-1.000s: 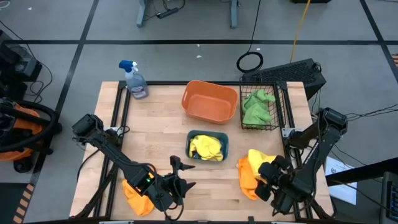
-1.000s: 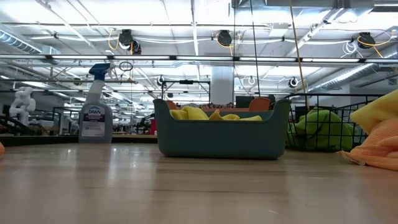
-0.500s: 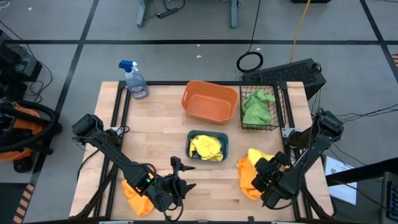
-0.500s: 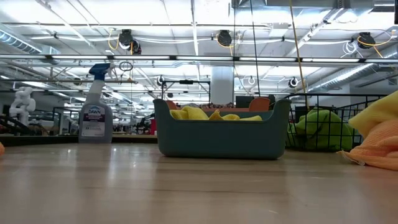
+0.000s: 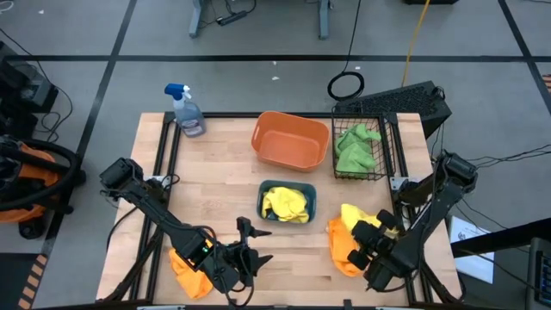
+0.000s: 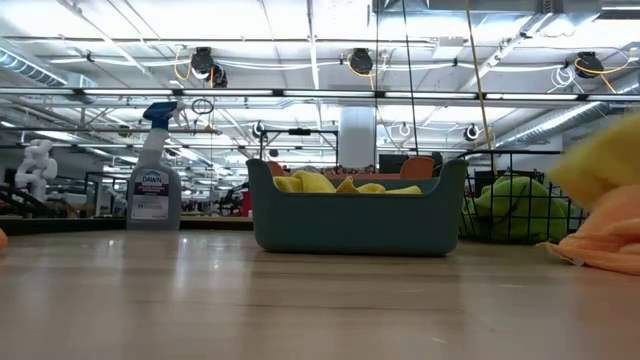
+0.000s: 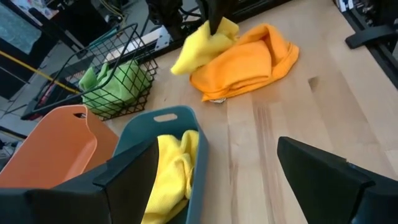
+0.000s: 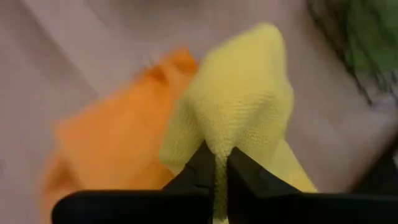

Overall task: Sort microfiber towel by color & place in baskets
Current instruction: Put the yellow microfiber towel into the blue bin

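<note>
My right gripper (image 5: 366, 231) is shut on a yellow towel (image 8: 242, 93) at the table's near right, just above an orange towel (image 5: 342, 248) lying on the table. The held towel also shows in the left wrist view (image 7: 199, 43) and, blurred, in the low view (image 6: 600, 160). My left gripper (image 5: 256, 243) is open and empty near the front edge, right of a second orange towel (image 5: 185, 265). The teal tray (image 5: 265, 207) holds yellow towels, the black wire basket (image 5: 389, 146) holds green ones, and the orange tub (image 5: 291, 142) stands at the back. My right gripper pinches a bunched fold of the yellow towel (image 8: 217, 146) between its two fingers. The towel bulges out beyond the fingertips. It sits over the orange towel (image 8: 112, 137); whether its lower part still rests on that towel, I cannot tell.
A clear spray bottle (image 5: 185, 110) with a blue nozzle stands at the far left corner. Bare wood lies between the teal tray and the table's left side. The basket's wire wall (image 7: 118, 81) stands close behind the right gripper.
My right gripper, shut on the yellow towel, has moved a little toward the table's back. The yellow towel has moved with it over the orange towel, which has stayed in place.
</note>
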You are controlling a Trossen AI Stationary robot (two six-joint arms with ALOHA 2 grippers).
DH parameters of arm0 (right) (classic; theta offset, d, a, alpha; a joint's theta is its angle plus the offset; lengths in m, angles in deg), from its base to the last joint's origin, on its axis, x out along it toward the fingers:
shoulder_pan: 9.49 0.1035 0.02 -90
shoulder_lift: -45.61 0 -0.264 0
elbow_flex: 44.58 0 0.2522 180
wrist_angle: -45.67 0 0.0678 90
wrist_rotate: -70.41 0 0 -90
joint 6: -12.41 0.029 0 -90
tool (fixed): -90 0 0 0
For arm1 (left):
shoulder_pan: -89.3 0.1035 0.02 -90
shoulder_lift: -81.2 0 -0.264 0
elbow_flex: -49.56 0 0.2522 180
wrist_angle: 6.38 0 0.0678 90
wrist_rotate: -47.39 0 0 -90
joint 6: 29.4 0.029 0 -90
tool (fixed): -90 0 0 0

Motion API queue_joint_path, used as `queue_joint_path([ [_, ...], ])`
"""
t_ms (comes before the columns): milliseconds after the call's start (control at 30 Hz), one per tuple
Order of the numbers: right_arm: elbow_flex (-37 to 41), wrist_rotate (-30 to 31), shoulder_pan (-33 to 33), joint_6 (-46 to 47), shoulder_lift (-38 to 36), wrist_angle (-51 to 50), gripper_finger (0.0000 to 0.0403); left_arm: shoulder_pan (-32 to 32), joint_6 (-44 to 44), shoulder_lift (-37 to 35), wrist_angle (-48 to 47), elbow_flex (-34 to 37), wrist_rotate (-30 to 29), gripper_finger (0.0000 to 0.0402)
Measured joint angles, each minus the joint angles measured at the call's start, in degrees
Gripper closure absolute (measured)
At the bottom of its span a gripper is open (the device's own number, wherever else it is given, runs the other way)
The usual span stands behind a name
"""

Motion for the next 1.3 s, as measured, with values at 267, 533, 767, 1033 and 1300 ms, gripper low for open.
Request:
queue_joint_path([
  [267, -11.9, 22.2, 2.4, -12.5, -1.3, 1.9, 0.04, 0.1, 4.3, 0.0, 6.6, 0.0, 2.1, 0.0069],
  [533, -16.1, 33.3, 1.8, -35.8, -1.3, 16.4, 0.0401, 0.2, 16.5, 0.9, 18.7, 0.0, 4.5, 0.0069],
  [767, -16.1, 33.5, 0.0, -48.4, -1.2, 27.3, 0.0401, -0.4, 27.9, 1.0, 29.7, 0.0, 4.5, 0.0069],
  [1033, -16.1, 31.9, -1.8, -59.3, -0.3, 35.6, 0.0401, 0.4, 32.6, 1.1, 30.5, 0.0, 5.1, 0.0068],
  [1300, -16.1, 28.6, -4.3, -73.9, 3.6, 46.7, 0.0401, 4.4, 33.8, 1.1, 27.0, 0.0, 16.7, 0.0068],
])
